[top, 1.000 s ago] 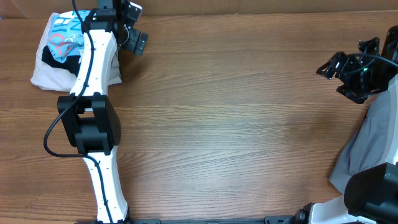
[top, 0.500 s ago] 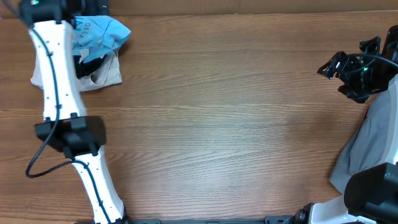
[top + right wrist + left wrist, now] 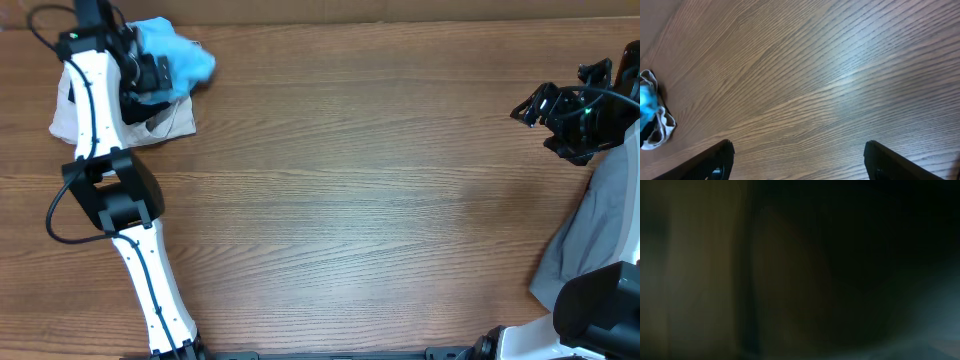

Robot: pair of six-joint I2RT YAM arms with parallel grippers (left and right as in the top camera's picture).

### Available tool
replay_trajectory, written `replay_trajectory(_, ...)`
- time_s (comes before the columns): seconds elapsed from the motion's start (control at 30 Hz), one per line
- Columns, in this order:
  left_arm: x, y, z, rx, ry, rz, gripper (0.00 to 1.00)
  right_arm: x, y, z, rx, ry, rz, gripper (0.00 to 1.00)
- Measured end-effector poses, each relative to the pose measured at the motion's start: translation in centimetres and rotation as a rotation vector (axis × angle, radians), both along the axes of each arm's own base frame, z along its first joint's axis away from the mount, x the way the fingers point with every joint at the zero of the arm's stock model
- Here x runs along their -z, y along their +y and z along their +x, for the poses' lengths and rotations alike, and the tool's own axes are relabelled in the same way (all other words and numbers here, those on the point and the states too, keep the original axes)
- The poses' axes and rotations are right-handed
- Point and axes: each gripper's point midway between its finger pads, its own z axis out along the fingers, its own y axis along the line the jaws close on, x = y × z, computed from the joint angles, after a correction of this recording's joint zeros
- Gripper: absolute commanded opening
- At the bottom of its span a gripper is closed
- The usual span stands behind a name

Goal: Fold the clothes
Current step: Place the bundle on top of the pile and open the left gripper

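The clothes lie in a heap at the table's far left corner. A sky-blue T-shirt [image 3: 178,55] is bunched on top of a black garment [image 3: 138,106] and a beige one [image 3: 68,118]. My left gripper [image 3: 150,74] is down in this heap beside the blue shirt, jaws wide. Its wrist view is dark and blurred, with only a faint blue patch [image 3: 945,305], so I cannot see anything between the jaws. My right gripper [image 3: 550,95] hovers open over bare wood at the far right, its fingertips [image 3: 722,150] wide apart. The right wrist view shows the heap [image 3: 652,122] small at its left edge.
A grey cloth [image 3: 590,225] hangs over the table's right edge beside the right arm's base. The left arm [image 3: 110,200] stretches from the front edge up to the heap. A wall edge runs along the back of the wooden table [image 3: 360,190].
The left arm swung left off the pile, then back in to its middle. The blue shirt now shows bunched at the heap's right, not its left. The right arm has not moved.
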Motion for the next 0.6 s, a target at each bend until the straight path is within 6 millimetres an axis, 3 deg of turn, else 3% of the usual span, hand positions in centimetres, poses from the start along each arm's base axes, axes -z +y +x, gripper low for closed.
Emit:
replay_trajectory(0.23, -0.2, 0.1, 0.1, -0.001, -0.002, 0.003, 1.0, 0.0, 0.0, 0.0, 0.0, 0.002, 0.0, 0.87)
replay_trajectory(0.4, -0.9, 0.1, 0.2, 0.0, -0.012, 0.005, 1.0, 0.1, 0.0, -0.1, 0.0, 0.003, -0.001, 1.0)
replay_trajectory(0.5, -2.0, 0.1, 0.2, 0.003, -0.03, 0.01, 1.0, 0.0, 0.0, -0.1, -0.001, 0.002, -0.002, 1.0)
replay_trajectory(0.6, -4.8, 0.1, 0.2, 0.017, -0.073, 0.026, 1.0, 0.1, 0.0, -0.1, -0.009, 0.001, -0.005, 1.0)
